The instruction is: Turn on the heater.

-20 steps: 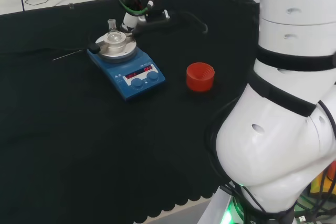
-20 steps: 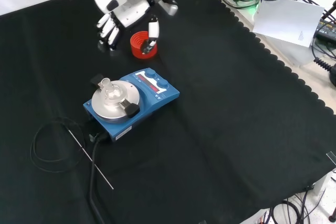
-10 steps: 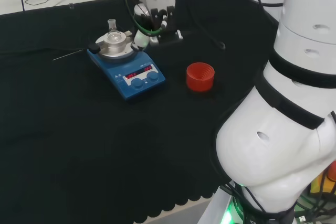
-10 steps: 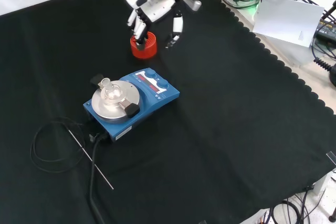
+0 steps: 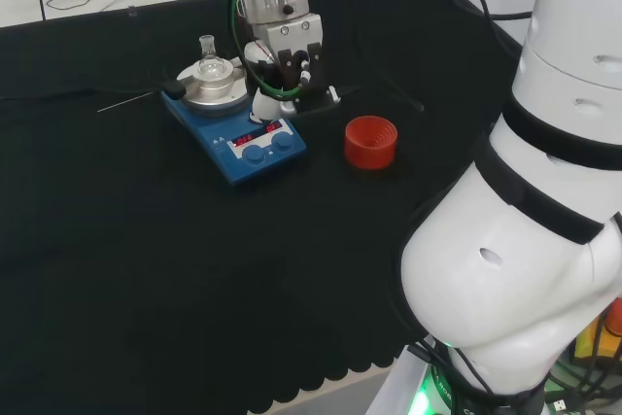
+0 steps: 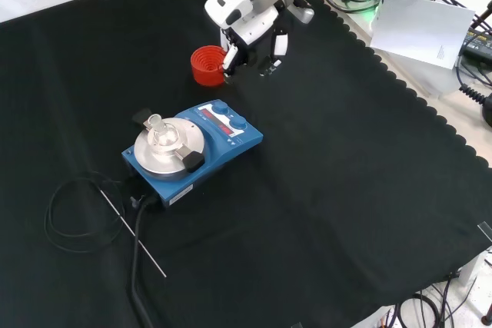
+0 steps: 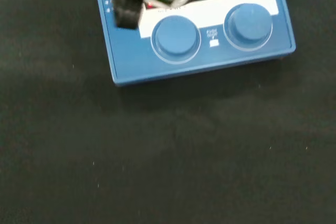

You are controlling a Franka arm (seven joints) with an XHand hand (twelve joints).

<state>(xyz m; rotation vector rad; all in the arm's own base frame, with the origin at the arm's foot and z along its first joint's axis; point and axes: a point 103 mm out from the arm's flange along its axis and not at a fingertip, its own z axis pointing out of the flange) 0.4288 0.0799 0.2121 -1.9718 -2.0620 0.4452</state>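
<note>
The blue heater point(image 5: 222, 148) has a round metal plate with a small glass flask point(image 5: 208, 63) on it and two blue knobs point(image 5: 255, 153) under a red display. My hand point(image 5: 291, 65) hangs in the air just beside the heater's knob end, fingers relaxed and pointing down, holding nothing. In the front view the hand point(image 6: 250, 30) is above and beyond the heater point(image 6: 223, 151), next to the red ribbed ring point(image 6: 206, 64). The wrist view looks down on the heater's panel point(image 7: 210, 61) with both knobs point(image 7: 176, 38); a dark fingertip point(image 7: 126, 11) shows in front of the display's end.
The red ribbed ring point(image 5: 370, 141) stands on the cloth to the right of the heater in the head view. A thin metal probe point(image 6: 132, 232) and coiled black cable point(image 6: 61, 213) lie to the left of the heater. The cloth's scalloped edge point(image 6: 400, 86) runs along the front view's right.
The hand has swung from beyond the red ring to the heater's knob end, moving rightward in the front view and nearer in the head view. Heater, flask and ring have stayed put.
</note>
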